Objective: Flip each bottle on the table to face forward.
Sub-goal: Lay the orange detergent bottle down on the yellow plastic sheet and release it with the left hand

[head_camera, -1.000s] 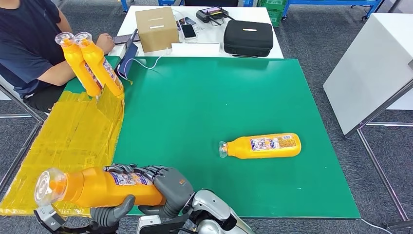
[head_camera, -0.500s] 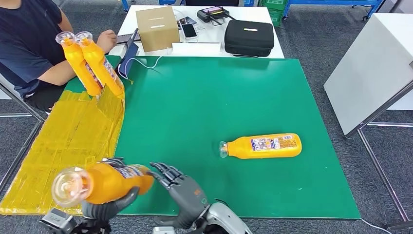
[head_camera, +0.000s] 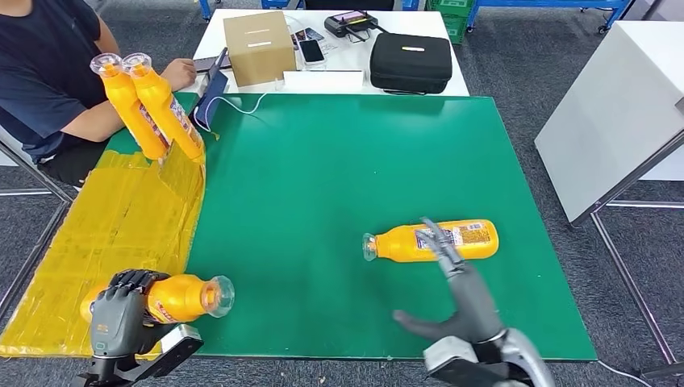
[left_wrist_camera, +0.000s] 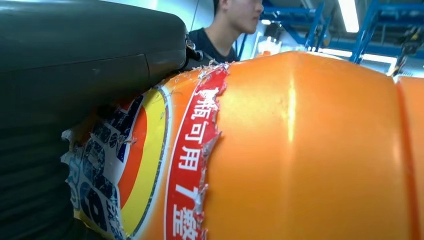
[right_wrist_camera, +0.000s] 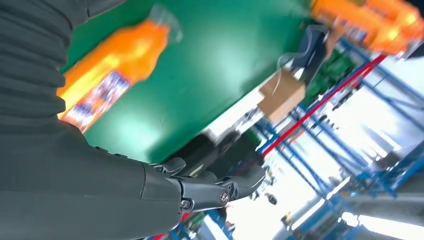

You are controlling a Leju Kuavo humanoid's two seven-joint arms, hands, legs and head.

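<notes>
Bottle [head_camera: 181,297] in the left hand [head_camera: 121,314] looks stiff, slick, fairly heavy; grip mid-body. Right hand [head_camera: 460,290], fingers spread and holding nothing, nears the second bottle [head_camera: 476,242] on the tabletop [head_camera: 323,177].

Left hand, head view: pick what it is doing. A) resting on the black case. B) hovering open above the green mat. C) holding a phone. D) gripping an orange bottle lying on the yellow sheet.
D: the left hand wraps the orange bottle, which lies on the yellow sheet.
</notes>
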